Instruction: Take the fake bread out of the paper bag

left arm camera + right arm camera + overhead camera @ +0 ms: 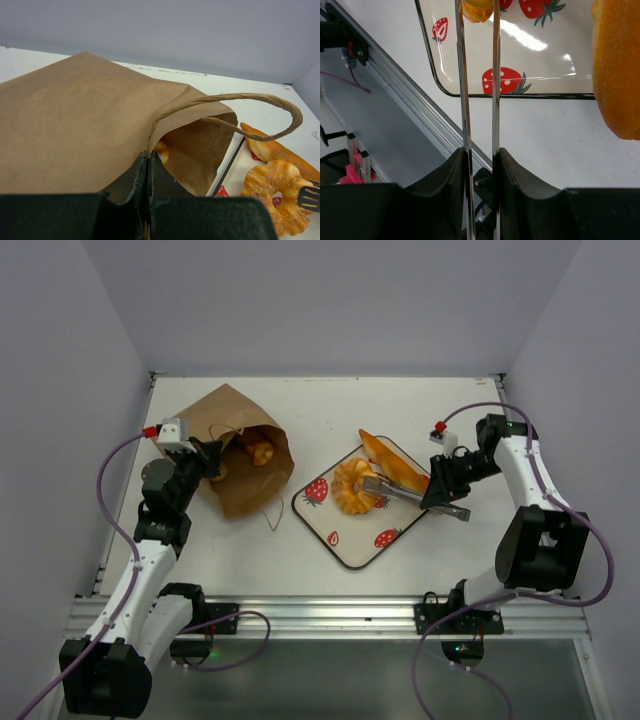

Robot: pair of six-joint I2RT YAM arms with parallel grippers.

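One paper bag (pixel 232 425), white table (pixel 450 400), walls (pixel 330 300)

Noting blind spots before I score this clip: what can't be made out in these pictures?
- Inside of the paper bag: top view shows only two fake bread pieces at the mouth, left wrist view only one; the bag's walls hide anything deeper.
- Tips of the tongs in the right gripper: cut off by the right wrist view's top edge; too small from above to tell whether they pinch the doughnut.
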